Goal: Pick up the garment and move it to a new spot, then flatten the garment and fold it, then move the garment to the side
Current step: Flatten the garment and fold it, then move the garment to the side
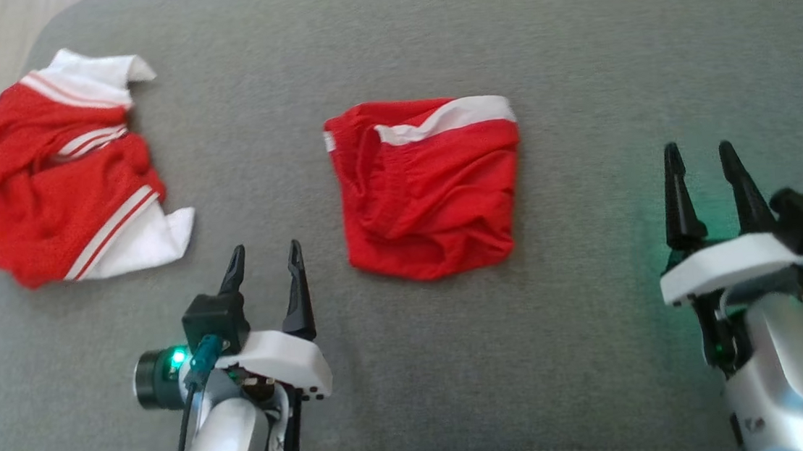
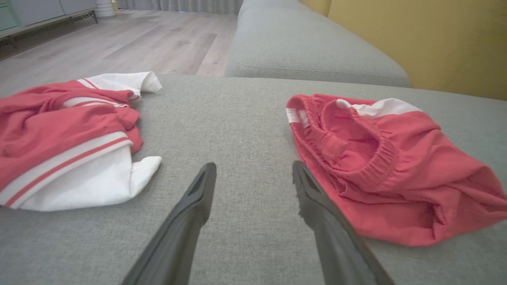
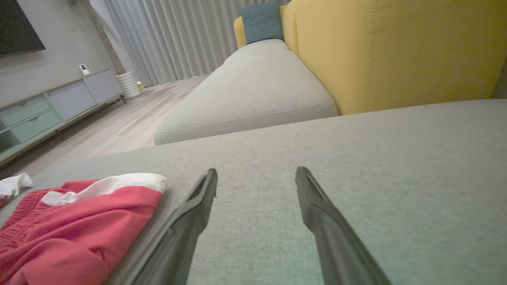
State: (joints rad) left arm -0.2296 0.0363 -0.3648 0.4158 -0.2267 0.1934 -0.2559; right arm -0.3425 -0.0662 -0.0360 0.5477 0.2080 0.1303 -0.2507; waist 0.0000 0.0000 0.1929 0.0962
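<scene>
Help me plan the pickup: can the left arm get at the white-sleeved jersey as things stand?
Probably yes: the left gripper is open, only bare cushion lies between it and the jersey, and the other red garment sits to its right.

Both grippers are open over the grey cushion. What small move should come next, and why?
Probably swing the right gripper left and back, toward the red garment in the middle. That garment lies crumpled and untouched on the cushion; that gripper stands open and to the right of it.
</scene>
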